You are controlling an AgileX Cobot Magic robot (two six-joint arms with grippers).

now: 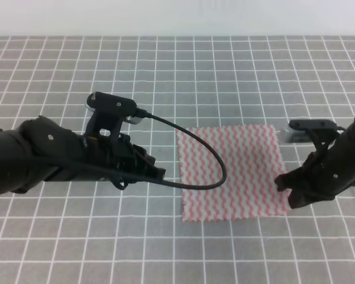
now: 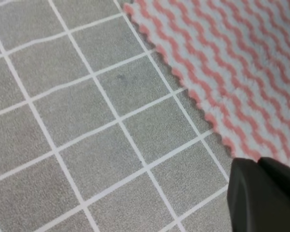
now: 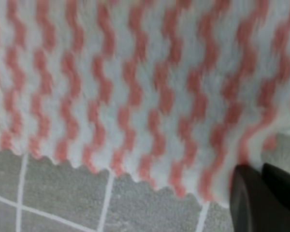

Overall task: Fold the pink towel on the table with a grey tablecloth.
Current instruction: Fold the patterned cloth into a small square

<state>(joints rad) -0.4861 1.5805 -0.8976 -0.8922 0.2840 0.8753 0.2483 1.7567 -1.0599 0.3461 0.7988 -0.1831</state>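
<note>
Pink-and-white zigzag stripes mark the towel [image 1: 232,171], which lies flat and unfolded on the counter [image 1: 183,71], right of the middle in the high view. Grey cloth with a thin white grid covers the counter.

Left claw [image 1: 157,171] sits low over the grey cloth just beside the towel's left edge, apart from it; a black cable [image 1: 216,155] loops from that arm across the towel's left part. Whether this claw is wide or narrow I cannot tell: its wrist view shows only a dark tip at the lower right corner.

Right claw [image 1: 284,184] is at the towel's right edge near the front corner. Its wrist view shows dark fingers [image 3: 266,200] close together at the scalloped hem, but a grip on the cloth cannot be made out.
</note>
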